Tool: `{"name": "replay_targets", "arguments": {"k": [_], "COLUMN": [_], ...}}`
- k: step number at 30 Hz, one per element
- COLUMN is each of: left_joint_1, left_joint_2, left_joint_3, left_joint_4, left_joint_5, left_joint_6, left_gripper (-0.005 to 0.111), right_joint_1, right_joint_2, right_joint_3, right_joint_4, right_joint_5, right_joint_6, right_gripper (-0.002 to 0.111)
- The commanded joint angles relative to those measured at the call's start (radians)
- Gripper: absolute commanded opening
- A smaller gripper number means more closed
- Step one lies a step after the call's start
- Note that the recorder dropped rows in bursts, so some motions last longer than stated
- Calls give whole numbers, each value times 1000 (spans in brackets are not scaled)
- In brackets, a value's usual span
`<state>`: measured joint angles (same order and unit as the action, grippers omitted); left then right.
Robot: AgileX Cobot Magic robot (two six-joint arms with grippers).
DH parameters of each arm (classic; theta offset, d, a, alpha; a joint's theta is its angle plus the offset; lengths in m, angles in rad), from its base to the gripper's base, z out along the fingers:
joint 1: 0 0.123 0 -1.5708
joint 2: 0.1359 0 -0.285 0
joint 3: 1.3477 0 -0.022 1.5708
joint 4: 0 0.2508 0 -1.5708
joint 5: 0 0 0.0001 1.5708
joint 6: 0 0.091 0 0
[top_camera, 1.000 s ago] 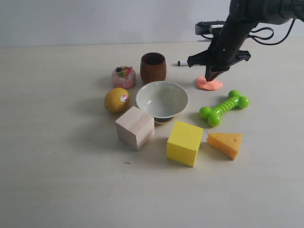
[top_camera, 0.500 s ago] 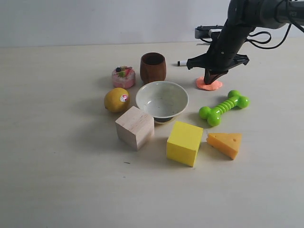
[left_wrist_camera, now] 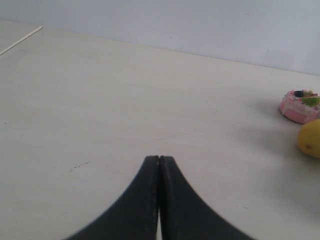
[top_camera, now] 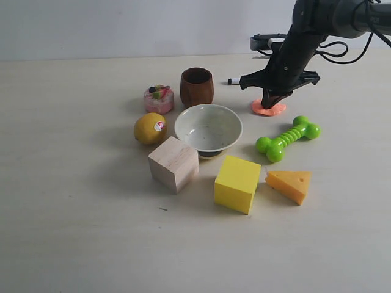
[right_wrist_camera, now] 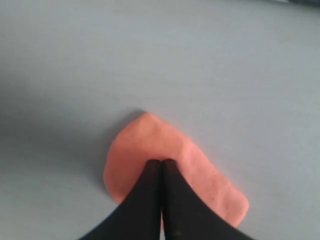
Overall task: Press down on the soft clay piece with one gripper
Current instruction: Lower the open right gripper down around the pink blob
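The black right robot hand (right_wrist_camera: 161, 164), fingers closed together, is resting its tips on the flat salmon-orange clay piece (right_wrist_camera: 150, 142) on the pale worktop (top_camera: 91, 232); the press seems under way, with only lifting off remaining.

We see a matte, doughy soft clay piece (right_wrist_camera: 145, 142), dull smooth black on the right gripper (right_wrist_camera: 161, 161), dark polished wood on the cup (top_camera: 197, 87), pale raw wood on the block (top_camera: 174, 163), a glossy speckled glaze in the bowl (top_camera: 209, 128), shiny green plastic on the bone toy (top_camera: 288, 138), a matte pale table (top_camera: 73, 213)

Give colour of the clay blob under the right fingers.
Flat clay blob: salmon-orange; right wrist view best.
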<state>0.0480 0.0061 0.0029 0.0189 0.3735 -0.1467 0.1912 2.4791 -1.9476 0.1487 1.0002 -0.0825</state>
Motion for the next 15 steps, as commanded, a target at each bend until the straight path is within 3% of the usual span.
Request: {"name": "replay_targets", "arguments": {"k": [1, 15], "left_joint_1": [1, 1], "left_joint_2": [-6, -6], "left_joint_3": [-3, -3], "left_joint_4": [0, 0], "left_joint_5": [-9, -9], "left_joint_6": [-4, -4], "left_gripper": [0, 0], "right_joint_1": [1, 1], "right_joint_2": [123, 120], "right_joint_3": [47, 47], "right_joint_4": [-40, -51], "right_joint_5": [28, 43], "right_joint_6": [5, 5], "right_gripper": [0, 0]}}
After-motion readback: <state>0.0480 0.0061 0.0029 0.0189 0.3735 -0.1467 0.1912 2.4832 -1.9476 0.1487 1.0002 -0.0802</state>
